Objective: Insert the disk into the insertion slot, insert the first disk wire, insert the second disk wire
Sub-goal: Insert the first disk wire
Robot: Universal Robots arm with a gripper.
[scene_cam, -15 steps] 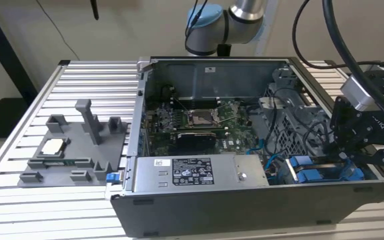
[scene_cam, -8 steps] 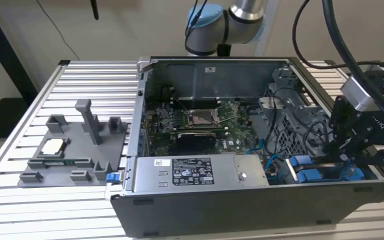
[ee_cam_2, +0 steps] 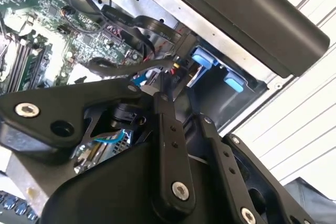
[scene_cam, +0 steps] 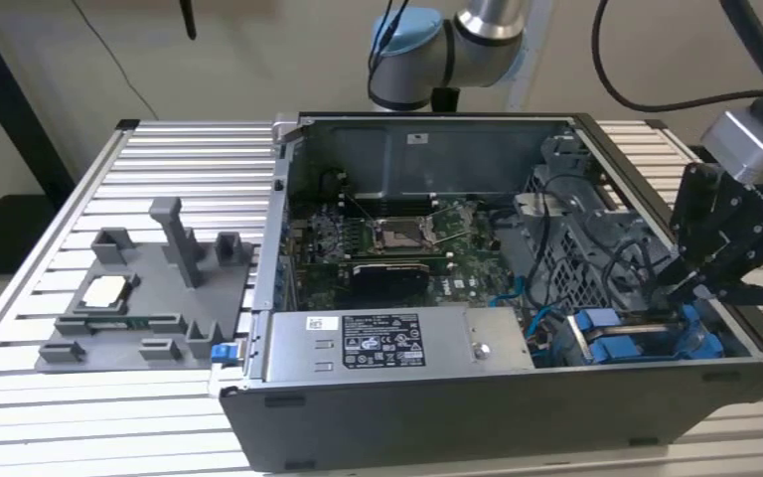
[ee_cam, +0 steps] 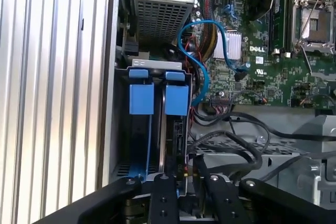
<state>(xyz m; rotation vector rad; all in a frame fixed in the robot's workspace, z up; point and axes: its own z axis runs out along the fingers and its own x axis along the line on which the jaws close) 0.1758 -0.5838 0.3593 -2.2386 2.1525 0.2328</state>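
**Gripper** (ee_cam: 185,180): fingers drawn close, apparently pinching the black plug of a disk wire (ee_cam: 185,169) with red and yellow strands. Treat that grip as probable, not certain.

**Disk** (ee_cam: 176,129): stands on edge in the drive bay (ee_cam: 119,129) at the corner of the case. Its blue frame tab faces the power supply (ee_cam: 157,14), and a second blue tab (ee_cam: 142,98) sits just beside it. The plug is at the disk's other end.

**Risks for you to watch:**
- The plug may meet the port skewed or flipped, and a push then could bend the contacts or nudge the disk out of its slot.
- The plug may twist in the pinch, because its stiff strands pull sideways.
- The loose black cables (ee_cam: 231,145) loop just beside the fingers, so they could snag a finger or be dragged into the bay.

**Hidden from you:**
- The plug's mating face and the disk's port lie in shadow between the fingers, so you cannot tell whether they touch.
- In the second wrist view, the gripper's own body covers the bay floor.
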